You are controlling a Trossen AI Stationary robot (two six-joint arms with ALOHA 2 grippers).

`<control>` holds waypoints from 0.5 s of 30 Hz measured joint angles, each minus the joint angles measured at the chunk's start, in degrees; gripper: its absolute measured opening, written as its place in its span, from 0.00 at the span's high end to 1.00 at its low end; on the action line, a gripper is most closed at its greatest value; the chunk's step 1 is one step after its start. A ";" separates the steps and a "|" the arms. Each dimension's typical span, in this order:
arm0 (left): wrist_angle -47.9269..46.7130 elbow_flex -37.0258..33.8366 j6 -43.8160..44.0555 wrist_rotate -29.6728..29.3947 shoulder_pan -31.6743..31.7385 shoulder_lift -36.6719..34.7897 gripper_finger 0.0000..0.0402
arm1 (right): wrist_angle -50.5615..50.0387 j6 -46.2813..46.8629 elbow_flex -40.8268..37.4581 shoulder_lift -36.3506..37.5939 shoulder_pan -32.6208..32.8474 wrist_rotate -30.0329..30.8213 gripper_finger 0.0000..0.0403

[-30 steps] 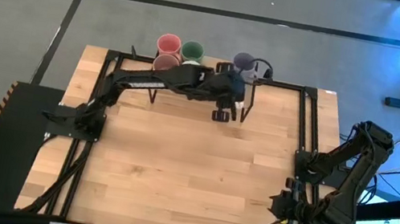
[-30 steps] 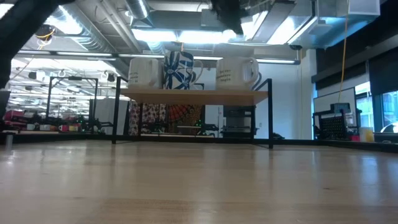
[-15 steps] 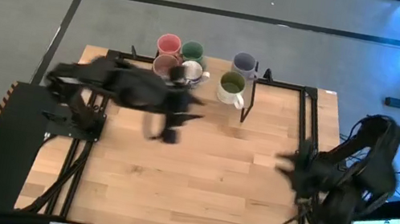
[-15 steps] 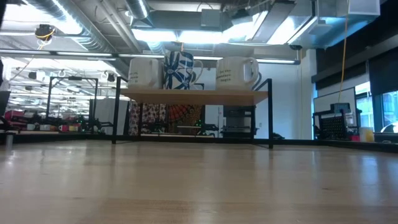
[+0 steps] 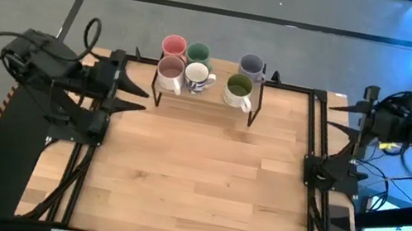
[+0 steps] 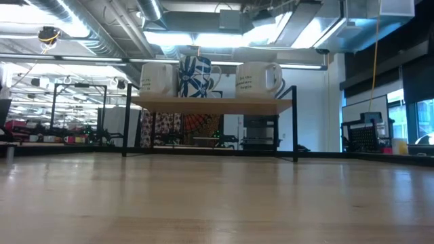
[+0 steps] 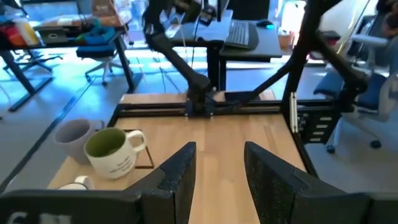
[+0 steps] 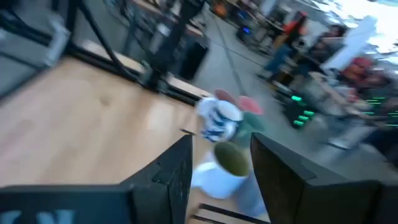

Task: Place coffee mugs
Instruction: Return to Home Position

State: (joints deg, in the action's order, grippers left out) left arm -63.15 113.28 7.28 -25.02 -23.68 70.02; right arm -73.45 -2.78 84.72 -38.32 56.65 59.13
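**Everything shelved, an arm at either side**

Over on the left, the left claw [image 5: 140, 98] sits at the edge of the bench [image 5: 195, 181]. Its fingers are spread wide with nothing between them, and they point right. Just past its tips begins the shelf [image 5: 209, 99], whose long side runs left to right along the far edge. The front row holds the white mug with the mauve inside [image 5: 170, 68], the white patterned mug [image 5: 196, 76] and the olive-green mug [image 5: 238, 88]. Behind them stand the pink mug [image 5: 173, 45], the teal-green mug [image 5: 198, 51] and the lavender mug [image 5: 251, 64]. On the right edge, the right claw [image 5: 340, 117] points left, equally wide and empty, well apart from the shelf. To my eye the placing is finished. The left claw is much the nearer, but its tips are too high to clip the shelf leg.
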 joint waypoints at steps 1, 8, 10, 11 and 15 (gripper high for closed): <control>2.31 -4.21 -0.08 -0.05 -0.32 -2.37 0.68 | 2.92 -0.81 -3.60 3.50 0.66 -0.58 0.62; 23.46 -39.14 2.26 0.28 -0.50 -22.66 0.68 | 22.92 -3.56 -30.25 20.52 4.20 5.86 0.62; 30.15 -49.20 3.55 2.09 -0.52 -28.44 0.68 | 28.44 -3.76 -37.18 23.89 4.06 2.64 0.62; 33.21 -53.90 4.44 3.24 -0.53 -31.29 0.68 | 31.28 -4.60 -40.56 25.44 4.13 -0.16 0.62; 46.94 -71.51 7.68 8.05 -0.49 -42.09 0.68 | 47.75 -10.65 -52.65 29.19 4.13 -4.04 0.62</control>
State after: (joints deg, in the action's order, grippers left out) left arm -16.21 41.77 14.96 -16.97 -24.18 27.93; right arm -25.70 -13.43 32.07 -9.13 60.77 55.09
